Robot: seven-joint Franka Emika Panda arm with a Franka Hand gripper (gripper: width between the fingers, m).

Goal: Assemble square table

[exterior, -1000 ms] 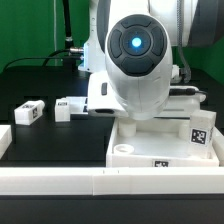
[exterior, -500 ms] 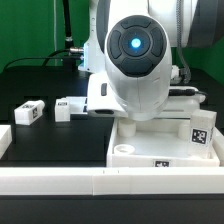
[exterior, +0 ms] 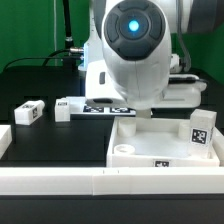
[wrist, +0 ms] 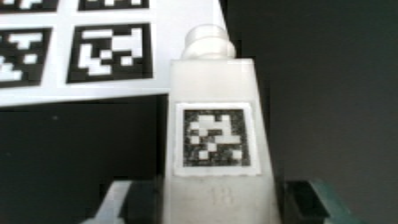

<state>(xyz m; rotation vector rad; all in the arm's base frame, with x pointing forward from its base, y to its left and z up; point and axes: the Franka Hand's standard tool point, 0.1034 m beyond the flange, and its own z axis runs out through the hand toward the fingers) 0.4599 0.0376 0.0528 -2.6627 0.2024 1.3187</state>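
The square table's top [exterior: 128, 151], a white tray with a raised rim and tags, lies at the exterior view's right front. Two loose white legs [exterior: 28, 112] [exterior: 66, 108] lie on the black mat to its left. In the wrist view a third white leg [wrist: 214, 110], with a tag on its face and a screw tip at its far end, sits lengthwise between the fingers [wrist: 125, 200] of my gripper [wrist: 217, 206]. The gripper is shut on this leg. In the exterior view the arm's bulky body [exterior: 135, 50] hides most of the gripper and the held leg.
The marker board [exterior: 105, 107] lies behind the table top, under the arm; its tags [wrist: 98, 45] show beyond the held leg. Long white border rails [exterior: 60, 181] run along the front edge. Cables and a stand are at the back left.
The arm has risen, uncovering the marker board beneath it. The jaws have come together on the leg. The table top and the two loose legs have not moved.
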